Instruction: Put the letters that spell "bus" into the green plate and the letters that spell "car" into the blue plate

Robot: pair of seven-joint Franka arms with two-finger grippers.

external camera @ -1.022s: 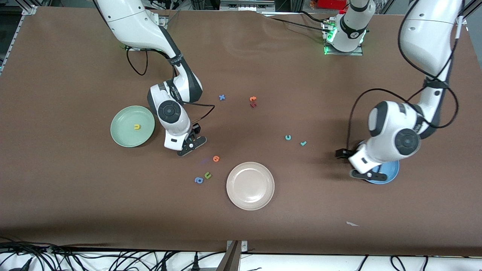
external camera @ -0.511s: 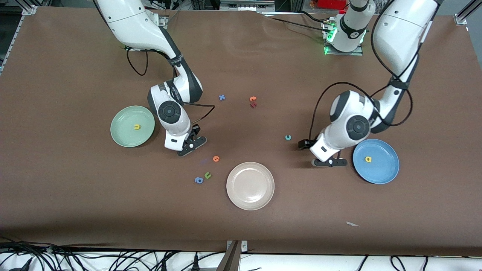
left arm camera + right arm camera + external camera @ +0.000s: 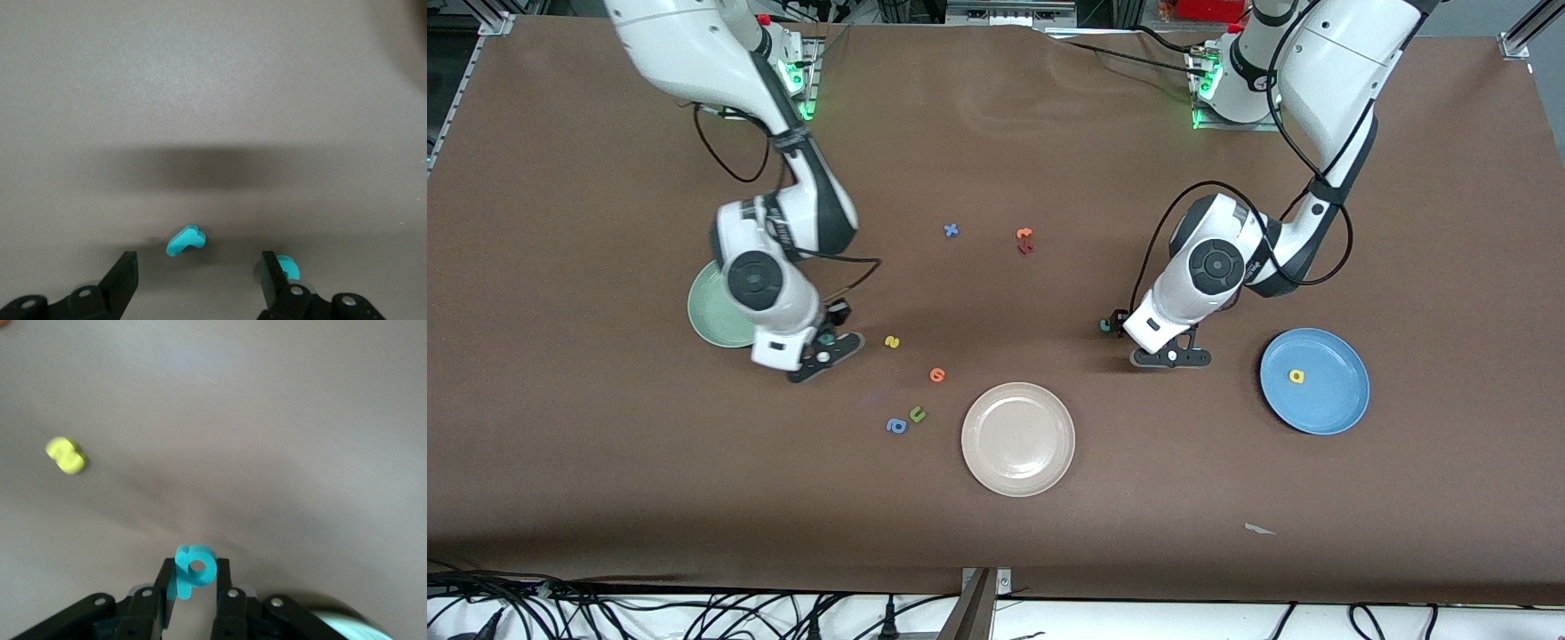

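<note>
Teal b (image 3: pixel 194 572): I am seeing the right gripper (image 3: pixel 191 600) pinching it, over bare table just beside the green plate (image 3: pixel 711 316); its loop and stem are sticking out past the fingertips.
Green plate: the right arm is covering most of it for me, so I cannot make out what is lying in it.
Yellow s (image 3: pixel 892 341): lying on the table near the right gripper (image 3: pixel 825 348), toward the orange letter (image 3: pixel 937 374).
Teal r (image 3: pixel 185 241): lying flat between the parted fingers of the left gripper (image 3: pixel 197 283), nothing grasped.
Teal c (image 3: pixel 288 267): one left finger is half hiding it.
Blue plate (image 3: pixel 1343 404): holding the yellow a (image 3: pixel 1296 376), near the left gripper (image 3: pixel 1170 356).
Strays: a beige plate (image 3: pixel 1018 438), a green u (image 3: pixel 917 413) touching a blue a (image 3: pixel 895 426), a blue x (image 3: pixel 951 230) and an orange-and-red pair (image 3: pixel 1024 240) are lying between the arms.
Surface: I am looking at matte brown table (image 3: pixel 996 133); the letters look like soft foam.
</note>
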